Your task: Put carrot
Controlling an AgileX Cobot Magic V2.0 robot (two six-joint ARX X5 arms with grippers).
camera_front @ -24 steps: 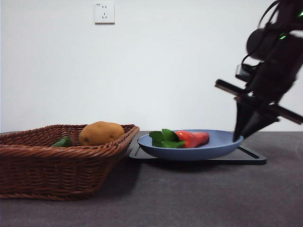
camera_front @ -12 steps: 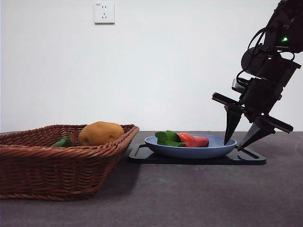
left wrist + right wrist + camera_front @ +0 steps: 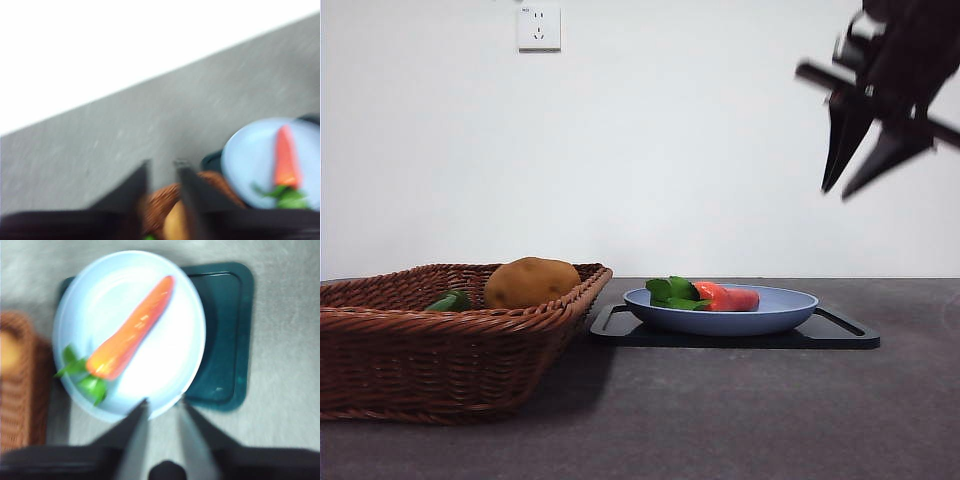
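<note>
Wicker basket (image 3: 440, 330) at left on the counter (image 3: 720, 420), holding a potato (image 3: 532, 282) and a small green piece (image 3: 450, 300). Just right of it, a black tray (image 3: 840, 335) carries a blue plate (image 3: 780, 308). The carrot (image 3: 725, 297) lies in the plate, leaves toward the basket. Right claw (image 3: 860, 160) hangs high above the tray's right end, released, empty. Left claw (image 3: 161, 172) above the basket, jaws slightly parted, empty.

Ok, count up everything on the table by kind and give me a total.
Carrot: 1
Potato: 1
Green leafy piece: 1
Basket: 1
Plate: 1
Tray: 1
Total: 6
</note>
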